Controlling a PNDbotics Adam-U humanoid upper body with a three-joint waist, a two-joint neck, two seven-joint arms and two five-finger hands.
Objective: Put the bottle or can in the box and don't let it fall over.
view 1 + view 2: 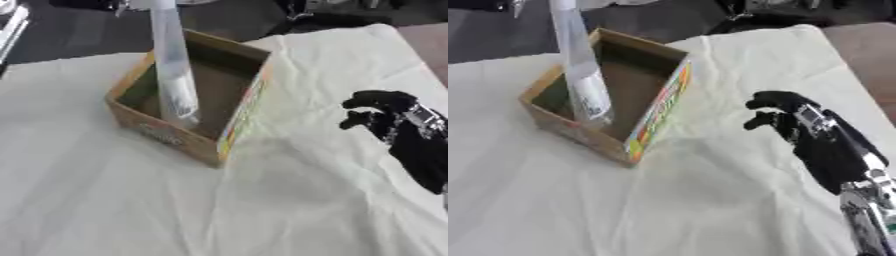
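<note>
Held at its top by the left hand, the tall clear bottle point(174, 75) leans in the cardboard box point(229, 125); right hand point(798, 125) curled empty, apart.

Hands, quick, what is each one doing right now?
Left hand: partly in view, holding the bottle's top.
Right hand: fingers curled, holding nothing, apart from the box.

Only the right hand point(794, 125) shows in full, coming in from the lower right with its silver forearm and a silver wrist joint at the frame's bottom corner. The hand hovers with its back turned up and its fingers point(765, 100) curled inward, the thumb tucked below them. Nothing is held within them. The left hand appears only in part, at the top left of both views.
</note>
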